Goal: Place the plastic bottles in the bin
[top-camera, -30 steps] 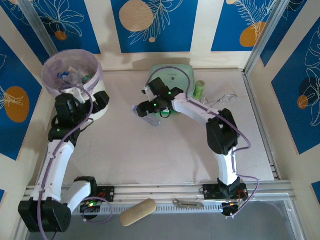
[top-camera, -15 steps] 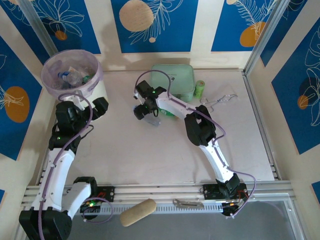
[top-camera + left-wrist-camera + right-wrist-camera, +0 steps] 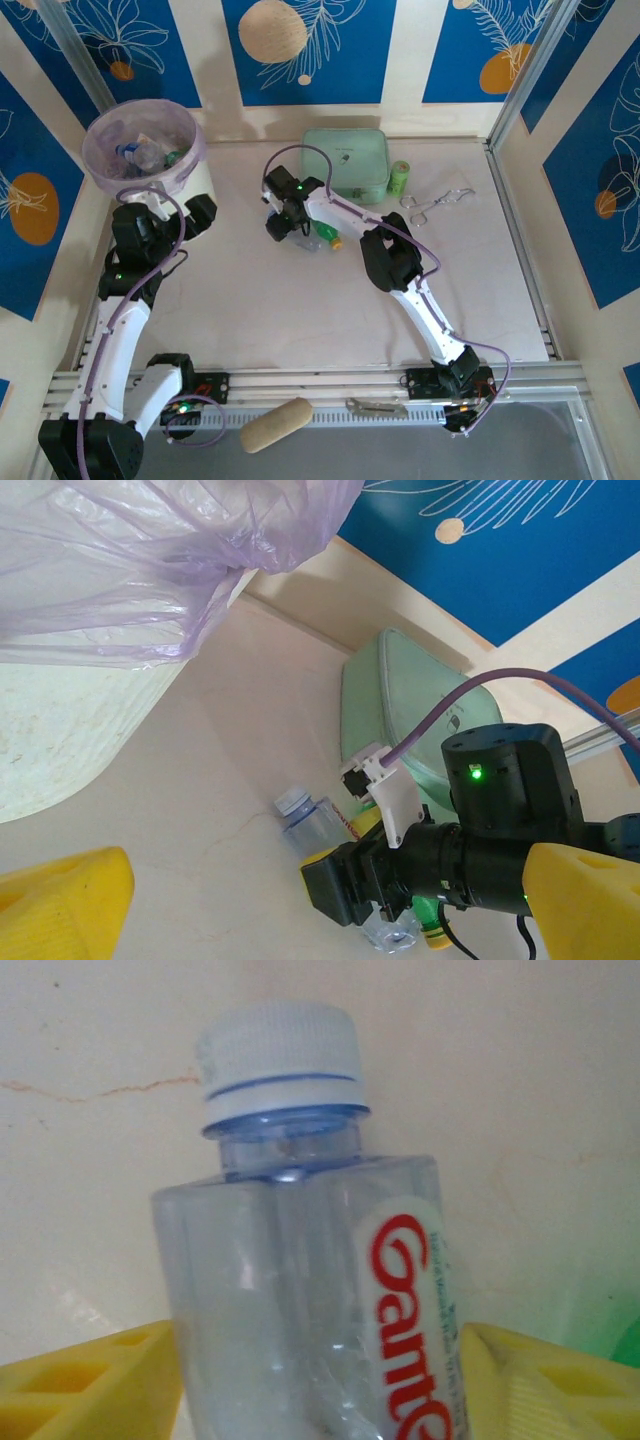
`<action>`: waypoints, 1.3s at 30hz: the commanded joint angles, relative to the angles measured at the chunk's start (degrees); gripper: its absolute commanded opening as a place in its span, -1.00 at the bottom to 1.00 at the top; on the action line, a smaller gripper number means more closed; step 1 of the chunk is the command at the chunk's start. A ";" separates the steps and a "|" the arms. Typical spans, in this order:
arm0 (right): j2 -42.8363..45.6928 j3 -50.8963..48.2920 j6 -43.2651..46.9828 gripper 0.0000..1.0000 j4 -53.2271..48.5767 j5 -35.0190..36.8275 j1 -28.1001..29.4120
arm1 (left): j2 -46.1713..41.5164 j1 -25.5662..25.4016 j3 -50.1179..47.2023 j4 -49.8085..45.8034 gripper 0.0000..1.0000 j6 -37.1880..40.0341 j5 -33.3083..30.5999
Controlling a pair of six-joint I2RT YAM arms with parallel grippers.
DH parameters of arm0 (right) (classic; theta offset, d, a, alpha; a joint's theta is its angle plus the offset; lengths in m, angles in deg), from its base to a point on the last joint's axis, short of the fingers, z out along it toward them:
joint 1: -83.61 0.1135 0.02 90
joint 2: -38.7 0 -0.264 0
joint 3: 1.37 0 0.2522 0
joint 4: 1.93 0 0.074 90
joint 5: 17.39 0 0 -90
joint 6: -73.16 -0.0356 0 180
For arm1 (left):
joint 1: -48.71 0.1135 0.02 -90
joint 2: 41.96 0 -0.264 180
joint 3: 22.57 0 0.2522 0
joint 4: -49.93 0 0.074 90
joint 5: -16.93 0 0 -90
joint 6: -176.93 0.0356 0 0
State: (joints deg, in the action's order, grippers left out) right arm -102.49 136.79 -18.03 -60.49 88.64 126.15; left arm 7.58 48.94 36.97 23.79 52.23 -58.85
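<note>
Tabletop (image 3: 90, 1030) is backing a bottle (image 3: 290, 1290), base cut off, red lettering reading "Gant", rest lost. Right gripper (image 3: 315, 1365) is closing on it; left gripper (image 3: 320, 905) is gaping open.

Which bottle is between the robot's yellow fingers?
The clear bottle with the white cap and red lettering, at the right gripper. The lying green bottle has a yellow cap.

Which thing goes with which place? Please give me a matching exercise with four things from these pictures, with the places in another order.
Things:
1. bin
2. green case
3. upright green bottle
4. clear bottle

Places:
A. flat at the far edge, near the middle
B. between the fingers of the right end effector
C. far left corner of the table
D. just right of the green case

Pairs: 1-C, 2-A, 3-D, 4-B
</note>
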 commanded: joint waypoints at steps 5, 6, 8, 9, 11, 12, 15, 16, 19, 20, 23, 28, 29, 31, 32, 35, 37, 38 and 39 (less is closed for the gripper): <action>4.16 -2.05 -3.75 0.19 2.28 -3.00 0.60 | -0.74 -0.23 -3.30 6.86 0.99 -2.67 6.45; 5.54 -3.32 -4.58 0.17 3.34 -3.31 0.85 | -0.60 -0.23 -3.65 7.67 0.99 -3.03 7.27; 8.90 -6.37 -6.92 0.13 5.51 -4.53 0.97 | -0.74 -0.47 -4.40 9.27 0.99 -4.14 8.35; 10.52 -7.81 -8.23 0.12 6.63 -5.35 0.88 | -0.97 -0.85 -4.85 10.42 0.99 -4.39 8.63; 14.22 -11.63 -11.38 0.10 9.11 -7.14 0.32 | -1.24 -1.90 -5.30 11.31 0.99 -4.67 8.37; 16.20 -13.65 -13.23 0.09 10.34 -7.96 -0.14 | -1.27 -2.60 -5.44 11.56 0.99 -4.71 8.21; 22.20 -19.38 -19.01 0.07 13.42 -10.22 -2.01 | -0.79 -5.68 -5.99 12.98 0.99 -4.87 7.13; 24.32 -21.85 -21.19 0.07 14.78 -11.14 -2.84 | -0.44 -7.22 -6.34 13.76 0.99 -4.93 6.57; 30.60 -29.33 -27.66 0.07 19.76 -14.45 -5.98 | 1.40 -12.07 -7.23 16.52 0.99 -5.11 5.00; 32.61 -31.86 -29.79 0.07 21.54 -15.56 -7.09 | 2.17 -13.60 -7.49 17.64 0.99 -5.20 4.66; 38.56 -40.57 -36.44 0.05 28.47 -17.64 -10.55 | 5.53 -18.93 -7.79 21.56 0.99 -5.71 3.64; 47.54 -53.07 -45.01 0.04 38.45 -17.88 -14.86 | 14.11 -29.01 -6.19 28.32 1.00 -6.61 3.73; 48.89 -54.87 -46.20 0.04 39.88 -17.88 -15.28 | 16.06 -30.49 -5.38 28.91 1.00 -6.53 3.96; 51.56 -58.59 -48.66 0.04 42.99 -17.80 -16.01 | 19.97 -33.70 -3.53 30.21 1.00 -6.40 4.30; 52.57 -59.84 -49.68 0.04 44.10 -17.63 -16.18 | 21.48 -34.87 -3.02 30.94 1.00 -6.51 4.33; 55.77 -63.58 -51.93 0.04 46.37 -16.80 -16.29 | 25.75 -37.87 -0.63 32.38 0.99 -6.11 4.44; 57.96 -65.79 -53.16 0.04 47.42 -15.93 -16.27 | 28.42 -39.60 1.12 32.12 0.97 -5.12 4.38; 58.75 -66.61 -53.53 0.04 47.87 -15.67 -16.27 | 29.52 -40.21 1.92 31.99 0.96 -4.82 4.63; 59.80 -67.57 -53.97 0.05 48.50 -15.34 -16.27 | 30.79 -40.82 2.79 32.05 0.94 -4.68 5.32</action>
State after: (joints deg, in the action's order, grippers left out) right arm -45.97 70.96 -68.41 -16.66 72.62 110.09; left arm 36.38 9.62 36.40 52.88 46.52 -54.83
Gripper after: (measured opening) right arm 0.525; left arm 0.974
